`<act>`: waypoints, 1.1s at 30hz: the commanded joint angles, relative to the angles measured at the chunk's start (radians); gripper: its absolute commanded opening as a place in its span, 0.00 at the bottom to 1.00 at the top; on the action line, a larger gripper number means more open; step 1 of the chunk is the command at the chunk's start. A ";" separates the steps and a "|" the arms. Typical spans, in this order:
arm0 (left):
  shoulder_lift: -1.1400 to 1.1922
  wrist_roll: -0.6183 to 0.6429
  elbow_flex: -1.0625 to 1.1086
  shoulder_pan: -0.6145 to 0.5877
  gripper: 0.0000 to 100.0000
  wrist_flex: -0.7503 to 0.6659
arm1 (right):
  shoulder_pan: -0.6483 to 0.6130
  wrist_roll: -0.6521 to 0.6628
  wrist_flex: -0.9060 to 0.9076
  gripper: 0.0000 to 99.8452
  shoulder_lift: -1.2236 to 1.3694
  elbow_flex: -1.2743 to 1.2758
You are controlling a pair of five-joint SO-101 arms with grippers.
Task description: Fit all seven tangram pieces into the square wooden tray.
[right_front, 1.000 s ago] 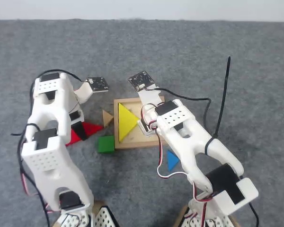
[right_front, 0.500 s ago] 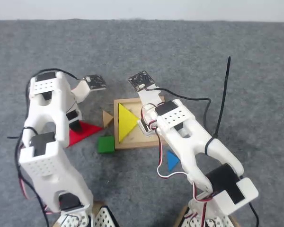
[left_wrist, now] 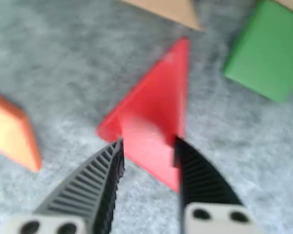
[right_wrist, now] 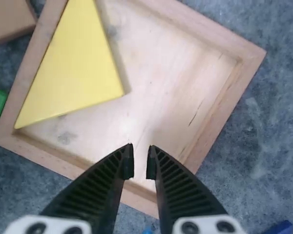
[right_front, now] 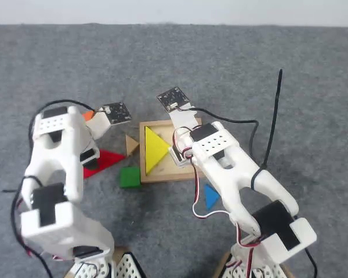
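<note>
The square wooden tray (right_front: 162,175) holds one yellow triangle (right_front: 153,149) against its left side. On the carpet left of the tray lie a red triangle (right_front: 107,160), a green square (right_front: 129,176), a small tan triangle (right_front: 131,145) and an orange piece (right_front: 88,115). A blue triangle (right_front: 211,196) lies in front of the tray's right corner. My left gripper (left_wrist: 147,146) is open, its jaws straddling the wide end of the red triangle (left_wrist: 158,112). My right gripper (right_wrist: 139,161) is shut and empty over the tray's bare floor (right_wrist: 171,97), beside the yellow triangle (right_wrist: 75,68).
Grey carpet covers the table. In the left wrist view the green square (left_wrist: 266,51) and the orange piece (left_wrist: 10,131) lie either side of the red triangle, with the tan triangle (left_wrist: 171,7) beyond. The right arm (right_front: 232,174) hangs over the tray's right half.
The left arm has drawn back toward the front, uncovering the orange piece. The red triangle has stayed where it was. The right arm has not moved.
</note>
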 commanded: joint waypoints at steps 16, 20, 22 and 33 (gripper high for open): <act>0.367 -0.020 -0.406 0.020 0.31 0.075 | 0.013 0.011 -0.013 0.06 -0.050 -0.009; 0.368 -0.068 -0.404 0.021 0.30 0.086 | 0.013 0.011 -0.013 0.06 -0.050 -0.009; 0.370 -0.074 -0.404 0.020 0.28 0.086 | 0.013 0.011 -0.013 0.06 -0.050 -0.009; 0.367 -0.121 -0.403 0.012 0.20 0.192 | 0.013 0.011 -0.013 0.06 -0.051 -0.009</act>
